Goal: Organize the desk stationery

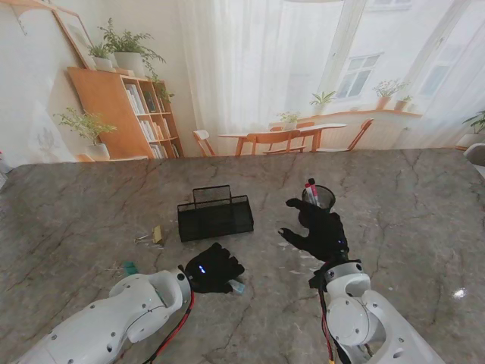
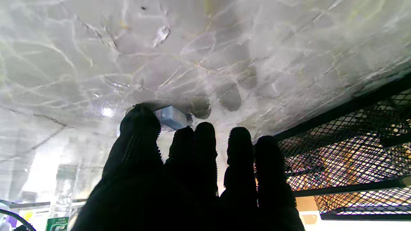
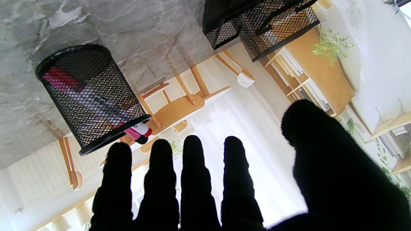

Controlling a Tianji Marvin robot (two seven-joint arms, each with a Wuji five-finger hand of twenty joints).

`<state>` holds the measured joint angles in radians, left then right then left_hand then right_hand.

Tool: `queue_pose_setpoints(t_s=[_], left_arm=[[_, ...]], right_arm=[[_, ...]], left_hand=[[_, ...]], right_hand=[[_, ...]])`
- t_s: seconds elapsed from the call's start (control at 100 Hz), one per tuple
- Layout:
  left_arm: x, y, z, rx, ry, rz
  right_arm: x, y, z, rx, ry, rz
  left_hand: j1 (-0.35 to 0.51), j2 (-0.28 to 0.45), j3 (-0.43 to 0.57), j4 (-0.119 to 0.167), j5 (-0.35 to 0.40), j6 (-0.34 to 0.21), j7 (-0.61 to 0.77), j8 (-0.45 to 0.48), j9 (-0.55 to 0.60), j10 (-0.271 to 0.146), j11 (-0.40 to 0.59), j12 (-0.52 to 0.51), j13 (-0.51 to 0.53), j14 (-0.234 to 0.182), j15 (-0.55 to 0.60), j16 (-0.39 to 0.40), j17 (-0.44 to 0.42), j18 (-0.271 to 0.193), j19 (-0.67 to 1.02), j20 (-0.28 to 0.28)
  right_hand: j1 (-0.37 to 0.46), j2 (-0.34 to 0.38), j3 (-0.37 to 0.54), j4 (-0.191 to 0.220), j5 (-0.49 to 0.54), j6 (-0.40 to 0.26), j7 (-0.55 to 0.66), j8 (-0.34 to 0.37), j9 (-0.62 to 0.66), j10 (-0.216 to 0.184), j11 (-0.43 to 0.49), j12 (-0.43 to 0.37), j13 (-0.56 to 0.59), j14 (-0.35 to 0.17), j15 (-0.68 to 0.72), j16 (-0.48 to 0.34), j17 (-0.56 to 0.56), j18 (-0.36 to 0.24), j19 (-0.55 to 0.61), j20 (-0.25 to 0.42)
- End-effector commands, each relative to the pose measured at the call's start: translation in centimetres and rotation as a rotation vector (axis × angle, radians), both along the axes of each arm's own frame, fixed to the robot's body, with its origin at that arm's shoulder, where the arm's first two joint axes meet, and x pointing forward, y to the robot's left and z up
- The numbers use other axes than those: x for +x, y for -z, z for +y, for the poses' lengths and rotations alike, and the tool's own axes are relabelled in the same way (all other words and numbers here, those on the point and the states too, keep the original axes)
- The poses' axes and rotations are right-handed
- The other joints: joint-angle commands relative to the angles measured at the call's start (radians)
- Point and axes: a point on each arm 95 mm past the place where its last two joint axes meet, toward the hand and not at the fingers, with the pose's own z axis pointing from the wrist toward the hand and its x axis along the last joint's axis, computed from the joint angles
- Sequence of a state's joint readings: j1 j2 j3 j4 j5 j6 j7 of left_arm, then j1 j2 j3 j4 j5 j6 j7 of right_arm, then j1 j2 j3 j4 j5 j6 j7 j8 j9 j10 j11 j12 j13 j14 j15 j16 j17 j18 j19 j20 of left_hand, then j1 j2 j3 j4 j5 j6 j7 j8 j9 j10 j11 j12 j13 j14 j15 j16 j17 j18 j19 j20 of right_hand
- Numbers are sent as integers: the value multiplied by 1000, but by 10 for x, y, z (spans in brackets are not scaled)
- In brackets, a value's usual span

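Presently the left hand [image 1: 214, 267] rests part open over a small pale-blue block [image 2: 172, 117] on the table [image 1: 83, 205] near its front edge; lift cleanly toward the mesh tray [image 1: 215, 218], while the right hand [image 1: 318, 227] idles splayed.

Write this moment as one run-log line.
left hand: closing on small blue item | right hand: open, beside mesh pen cup | mesh tray: untouched

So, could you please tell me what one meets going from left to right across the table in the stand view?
Teal item → yellow item → left robot hand → right robot hand.
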<state>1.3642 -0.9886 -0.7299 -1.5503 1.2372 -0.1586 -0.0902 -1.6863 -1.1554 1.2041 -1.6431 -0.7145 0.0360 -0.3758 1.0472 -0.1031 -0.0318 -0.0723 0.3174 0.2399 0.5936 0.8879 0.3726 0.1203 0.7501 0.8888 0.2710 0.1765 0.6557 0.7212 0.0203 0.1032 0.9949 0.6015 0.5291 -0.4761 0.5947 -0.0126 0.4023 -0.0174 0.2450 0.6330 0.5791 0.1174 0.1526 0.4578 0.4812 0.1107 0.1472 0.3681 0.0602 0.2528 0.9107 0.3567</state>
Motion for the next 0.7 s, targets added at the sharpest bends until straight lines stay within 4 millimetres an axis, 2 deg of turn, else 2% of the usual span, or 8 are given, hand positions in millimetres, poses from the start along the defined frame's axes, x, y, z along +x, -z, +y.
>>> queue_pose_setpoints(t_s=[0.0, 0.2, 0.29, 0.38, 0.44, 0.53, 0.62, 0.69], left_arm=[[-12, 31, 16, 73, -22, 74], [-16, 41, 15, 68, -31, 95], [-16, 42, 14, 65, -33, 99], [-16, 42, 13, 61, -41, 102], [-16, 42, 13, 60, -45, 102], [-15, 44, 13, 53, -55, 105], [-14, 47, 12, 40, -71, 112], [-14, 48, 11, 30, -81, 117]], right_arm=[[-1, 1, 1, 7, 3, 10], [-2, 1, -1, 16, 20, 5], [-2, 1, -1, 22, 27, 5], [-2, 0, -1, 26, 33, 3], [-2, 0, -1, 25, 34, 2], [-2, 0, -2, 27, 36, 1], [-3, 0, -2, 31, 40, 2], [-3, 0, -3, 32, 44, 1]], left_hand=[[135, -146, 9, 21, 76, -100, 171, -21, 28, -62, 32, 33, 17, -7, 25, 17, 9, -21, 35, 16], [170, -171, 12, 22, 76, -134, 334, -60, 90, -81, 50, 166, 48, -18, 67, 40, 27, -24, 63, 44], [196, -173, 13, 22, 72, -158, 458, -40, 117, -105, 87, 209, 58, -29, 93, 57, 29, -24, 82, 64], [216, -179, 14, 22, 53, -153, 531, -29, 114, -114, 117, 227, 48, -28, 112, 71, 17, -23, 94, 78], [230, -181, 16, 21, 32, -152, 591, 17, 90, -122, 125, 234, 22, -26, 109, 72, -2, -20, 92, 81], [241, -171, 15, 20, 18, -154, 653, 84, 24, -111, 87, 215, -27, -12, 69, 54, -32, -15, 79, 76], [243, -161, 37, 23, 21, -140, 651, 250, -41, -87, 7, 148, -63, -21, -49, -39, -55, -5, 67, 69], [243, -160, 57, 24, 20, -151, 643, 315, -72, -79, -21, 117, -74, -20, -141, -107, -66, 12, 45, 58]], right_hand=[[-17, 28, -23, -21, 23, -13, 10, 25, 6, -1, 3, 15, 14, -2, 5, 15, -8, 11, 17, 24], [-20, 47, -29, -20, 31, -10, 15, 30, 15, 1, 6, 20, 20, 0, 10, 21, -6, 12, 19, 30], [-23, 54, -31, -20, 34, -10, 17, 32, 18, 2, 7, 23, 22, -3, 12, 23, -6, 14, 20, 32], [-21, 60, -34, -19, 37, -10, 19, 34, 20, 1, 8, 25, 23, -2, 13, 25, -7, 15, 21, 34], [-23, 63, -36, -19, 41, -9, 21, 35, 24, 2, 9, 26, 26, -1, 15, 27, -6, 15, 22, 35], [-25, 71, -39, -19, 48, -7, 25, 37, 29, 3, 11, 29, 29, -1, 17, 29, -5, 16, 22, 37], [-26, 77, -41, -18, 53, -6, 27, 39, 30, 4, 10, 30, 30, -3, 18, 30, -6, 17, 22, 38], [-26, 79, -42, -18, 56, -6, 28, 40, 33, 3, 11, 31, 33, 0, 20, 32, -4, 19, 24, 39]])
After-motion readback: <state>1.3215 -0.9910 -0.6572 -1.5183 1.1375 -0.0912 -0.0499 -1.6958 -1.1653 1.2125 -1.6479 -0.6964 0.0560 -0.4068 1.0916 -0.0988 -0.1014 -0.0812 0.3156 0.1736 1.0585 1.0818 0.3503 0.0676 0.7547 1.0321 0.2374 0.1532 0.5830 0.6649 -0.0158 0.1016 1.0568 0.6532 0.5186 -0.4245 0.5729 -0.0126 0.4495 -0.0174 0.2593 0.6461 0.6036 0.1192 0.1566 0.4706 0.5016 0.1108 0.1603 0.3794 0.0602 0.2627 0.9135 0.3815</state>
